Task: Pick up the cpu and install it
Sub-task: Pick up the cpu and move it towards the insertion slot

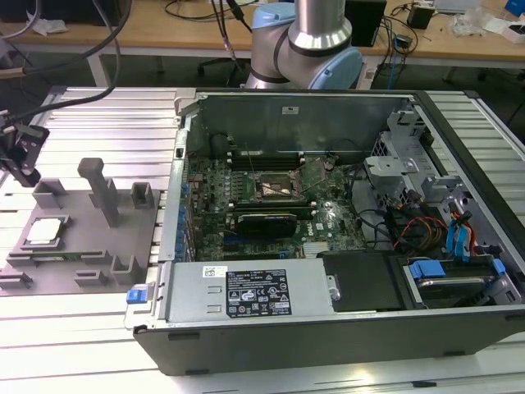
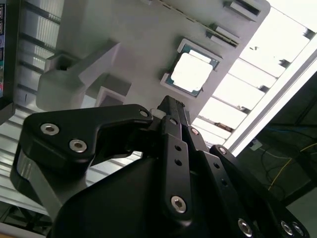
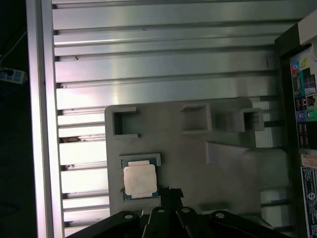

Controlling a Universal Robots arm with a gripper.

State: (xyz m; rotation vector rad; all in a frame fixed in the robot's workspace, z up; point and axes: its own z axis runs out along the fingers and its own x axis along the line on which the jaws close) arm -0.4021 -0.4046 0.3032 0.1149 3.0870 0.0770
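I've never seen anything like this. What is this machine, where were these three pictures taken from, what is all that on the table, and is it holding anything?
It is a single robot arm, the grey and blue column at the back of the exterior view, which was taken by a camera standing off the arm. Both wrist views come from cameras riding on the arm, looking past its black gripper. On the slatted metal table lies an open computer case with its motherboard socket exposed. At the exterior view's left is a grey fixture plate with blocks on it. The small silvery square resting in it is the cpu. The gripper hovers above that plate, close to the cpu but apart from it. The cpu is not yet picked up.
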